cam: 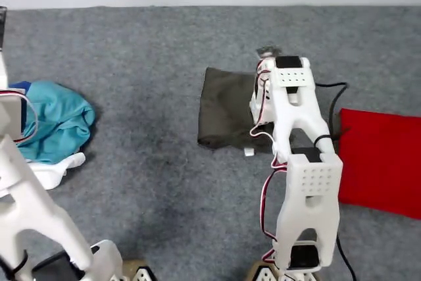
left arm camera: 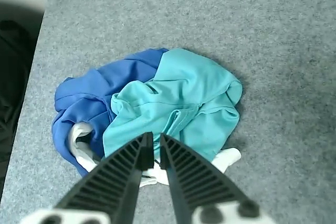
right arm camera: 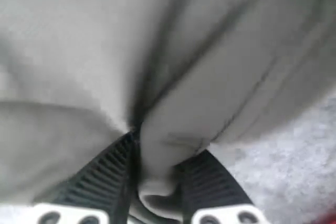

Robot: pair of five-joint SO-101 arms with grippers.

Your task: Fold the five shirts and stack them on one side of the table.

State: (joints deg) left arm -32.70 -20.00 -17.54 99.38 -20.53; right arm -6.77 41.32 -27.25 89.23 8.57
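Right gripper (right arm camera: 152, 148) pinches the brown-grey shirt (cam: 227, 106)

We see its jaws squeezing a fold mid-table, beside the red shirt (cam: 381, 162). Our left gripper (left arm camera: 156, 141), pressed almost together and holding nothing, hangs over the teal shirt (left arm camera: 178, 103) piled on the blue shirt (left arm camera: 86, 98) and white shirt (left arm camera: 79, 136).

olive-grey shirt (cam: 223, 106), red shirt (cam: 381, 162), teal shirt (left arm camera: 178, 103), blue shirt (left arm camera: 86, 98), white shirt (left arm camera: 228, 157), grey table (cam: 145, 64)

The right arm (cam: 299, 129) hangs over the olive shirt (cam: 227, 106) beside the red shirt (cam: 381, 162).
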